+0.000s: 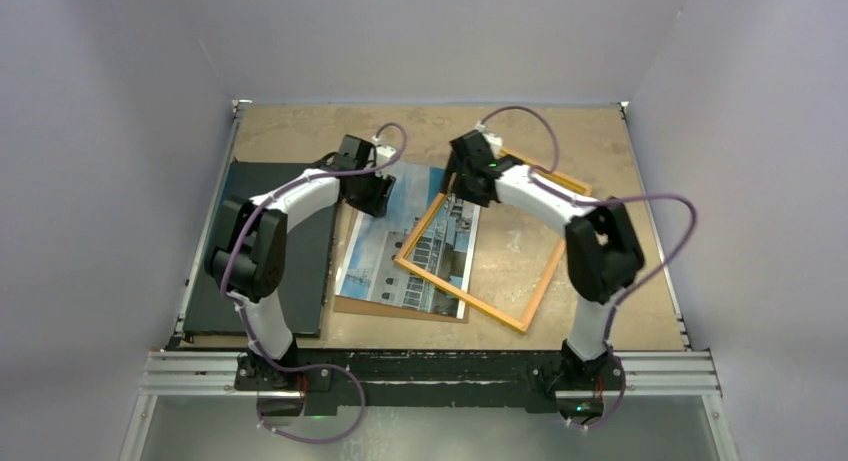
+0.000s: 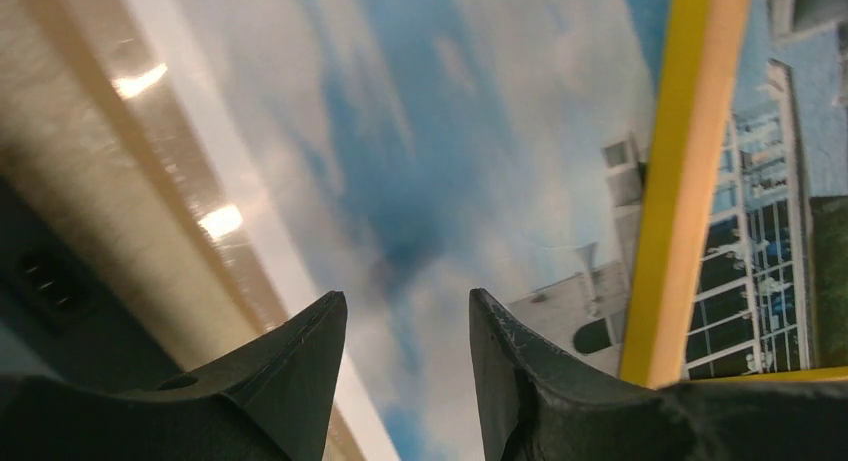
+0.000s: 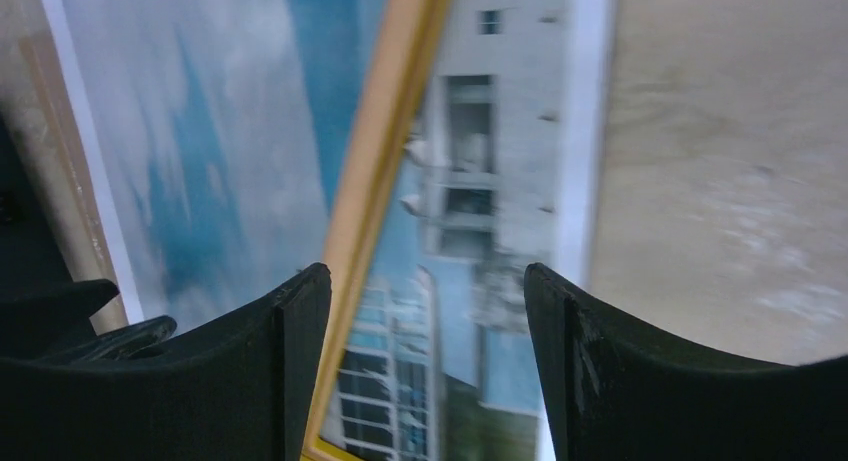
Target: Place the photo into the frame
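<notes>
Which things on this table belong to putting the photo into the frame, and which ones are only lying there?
For the job: photo, frame.
Only lying there: black board, brown backing board under the photo.

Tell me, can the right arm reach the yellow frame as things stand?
Probably yes: the right gripper hangs open above the frame, whose rail lies over the photo, nothing between them.

The photo point(image 1: 385, 253), a print of a white many-windowed building under a blue cloudy sky with a white margin, lies flat just left of the bench's point(image 1: 560, 131) middle. The frame point(image 1: 462, 297), thin and yellow-orange, sits skewed, its left corner overlapping the print's right part.
</notes>
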Action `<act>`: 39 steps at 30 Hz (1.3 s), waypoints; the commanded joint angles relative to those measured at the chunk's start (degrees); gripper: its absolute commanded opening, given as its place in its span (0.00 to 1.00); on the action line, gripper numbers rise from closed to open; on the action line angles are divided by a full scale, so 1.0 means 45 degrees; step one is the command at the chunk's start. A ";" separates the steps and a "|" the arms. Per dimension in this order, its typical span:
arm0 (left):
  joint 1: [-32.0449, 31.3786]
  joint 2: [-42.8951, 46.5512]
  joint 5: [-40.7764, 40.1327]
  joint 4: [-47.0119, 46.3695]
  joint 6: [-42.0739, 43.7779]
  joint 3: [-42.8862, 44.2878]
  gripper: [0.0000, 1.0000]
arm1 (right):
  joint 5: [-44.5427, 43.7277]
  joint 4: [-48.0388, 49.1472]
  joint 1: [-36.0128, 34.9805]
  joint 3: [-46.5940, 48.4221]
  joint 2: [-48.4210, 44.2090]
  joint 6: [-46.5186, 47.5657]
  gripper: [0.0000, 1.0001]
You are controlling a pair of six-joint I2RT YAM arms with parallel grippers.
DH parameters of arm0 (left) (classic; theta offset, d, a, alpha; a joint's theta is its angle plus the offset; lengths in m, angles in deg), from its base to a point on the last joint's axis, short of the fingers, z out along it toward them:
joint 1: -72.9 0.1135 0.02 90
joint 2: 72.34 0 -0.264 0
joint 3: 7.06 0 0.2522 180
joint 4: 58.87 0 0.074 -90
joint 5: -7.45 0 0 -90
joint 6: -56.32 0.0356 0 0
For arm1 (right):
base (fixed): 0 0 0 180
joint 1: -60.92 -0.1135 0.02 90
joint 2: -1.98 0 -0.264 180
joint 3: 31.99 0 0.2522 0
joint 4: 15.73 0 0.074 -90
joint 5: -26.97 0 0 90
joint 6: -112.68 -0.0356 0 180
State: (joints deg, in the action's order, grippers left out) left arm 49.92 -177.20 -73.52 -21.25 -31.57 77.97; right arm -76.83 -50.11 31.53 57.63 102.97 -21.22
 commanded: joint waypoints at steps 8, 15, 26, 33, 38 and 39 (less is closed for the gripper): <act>0.0891 0.1008 0.0971 -0.0231 -0.0976 -0.0973 0.47 | -0.1415 -0.1485 -0.1700 0.4487 0.4175 -0.0665 0.62; 0.0888 0.0836 0.0970 -0.0512 -0.0885 -0.1337 0.47 | -0.1679 -0.1636 -0.1848 0.4439 0.4522 -0.0301 0.55; 0.0653 0.0211 0.0091 -0.0697 -0.0600 -0.1598 0.44 | -0.1080 -0.1563 -0.1819 0.3835 0.4491 0.1696 0.41; 0.0468 0.0141 -0.0182 -0.0724 -0.0527 -0.1705 0.42 | -0.1271 -0.1747 -0.1773 0.3493 0.4221 0.2014 0.38; 0.0442 0.0116 -0.0192 -0.0760 -0.0527 -0.1716 0.42 | -0.1249 -0.1796 -0.1780 0.3396 0.4239 0.1895 0.51; 0.0440 0.0106 -0.0192 -0.0764 -0.0527 -0.1694 0.42 | -0.1259 -0.1776 -0.1777 0.3400 0.4255 0.1842 0.52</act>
State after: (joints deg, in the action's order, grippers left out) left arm 52.22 -175.91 -73.89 -24.15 -34.50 71.09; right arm -81.53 -55.44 23.47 73.47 123.45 -13.50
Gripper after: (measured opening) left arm 0.422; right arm 0.498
